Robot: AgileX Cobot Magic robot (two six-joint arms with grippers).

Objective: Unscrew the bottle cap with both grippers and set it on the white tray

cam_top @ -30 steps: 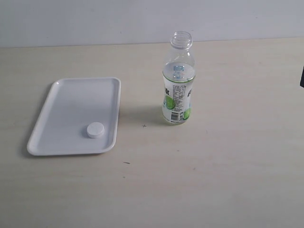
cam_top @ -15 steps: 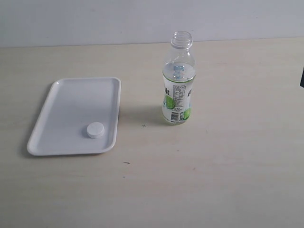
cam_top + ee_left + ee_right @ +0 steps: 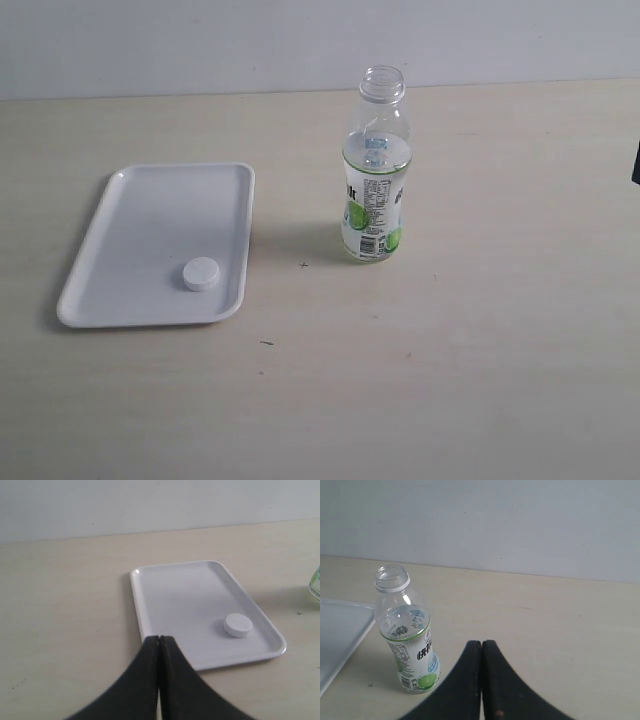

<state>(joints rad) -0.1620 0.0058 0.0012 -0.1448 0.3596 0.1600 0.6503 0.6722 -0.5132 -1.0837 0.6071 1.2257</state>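
Bottle cap (image 3: pixel 200 273): off, flat on tray (image 3: pixel 150 200) ahead of left pincer (image 3: pixel 159 639). Bottle (image 3: pixel 374 190) open, upright ahead of right pincer (image 3: pixel 481 642). Both pressed together, empty. Looks finished; nothing more called for.

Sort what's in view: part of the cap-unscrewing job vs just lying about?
Job:
- bottle cap, lying on the white tray
- bottle, upright, neck open
- left pincer and right pincer, both shut, empty

Just there:
- table
- wall
- dark specks on the table
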